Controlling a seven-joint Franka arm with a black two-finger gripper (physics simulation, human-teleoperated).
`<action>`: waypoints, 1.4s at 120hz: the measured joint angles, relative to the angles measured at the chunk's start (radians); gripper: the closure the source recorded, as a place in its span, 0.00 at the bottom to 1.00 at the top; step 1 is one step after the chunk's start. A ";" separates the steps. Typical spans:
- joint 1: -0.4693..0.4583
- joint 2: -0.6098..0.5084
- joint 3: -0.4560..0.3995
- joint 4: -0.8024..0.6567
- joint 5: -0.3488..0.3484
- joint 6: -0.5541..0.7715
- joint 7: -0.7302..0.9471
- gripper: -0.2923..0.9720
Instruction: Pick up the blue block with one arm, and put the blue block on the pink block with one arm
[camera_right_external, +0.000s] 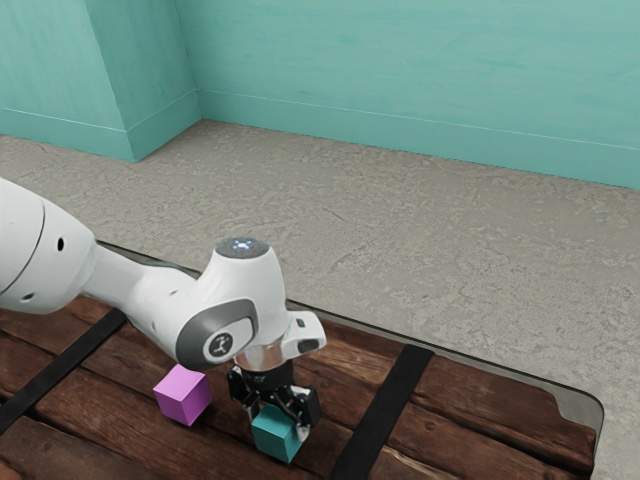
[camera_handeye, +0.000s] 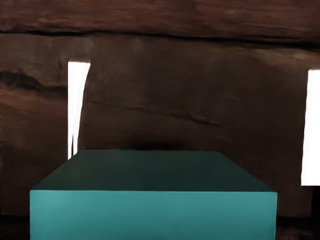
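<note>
Though near blue block, claw (camera_right_external: 279, 413) apart.

White arm (camera_right_external: 130, 290) low over the table, black hand (camera_right_external: 276, 408) straight down.

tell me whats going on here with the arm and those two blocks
The robot arm has its gripper down over the blue block, which looks teal here and appears to sit on the wooden table. The pink block stands apart from it, toward the exterior view's left, with nothing on top. The stacking is not yet done.
</note>
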 joint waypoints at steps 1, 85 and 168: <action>0.000 0.001 0.000 0.000 0.000 0.000 0.000 0.26; 0.004 0.058 0.001 0.028 0.008 0.004 -0.019 0.41; 0.007 0.030 0.003 0.022 0.014 0.002 -0.031 0.46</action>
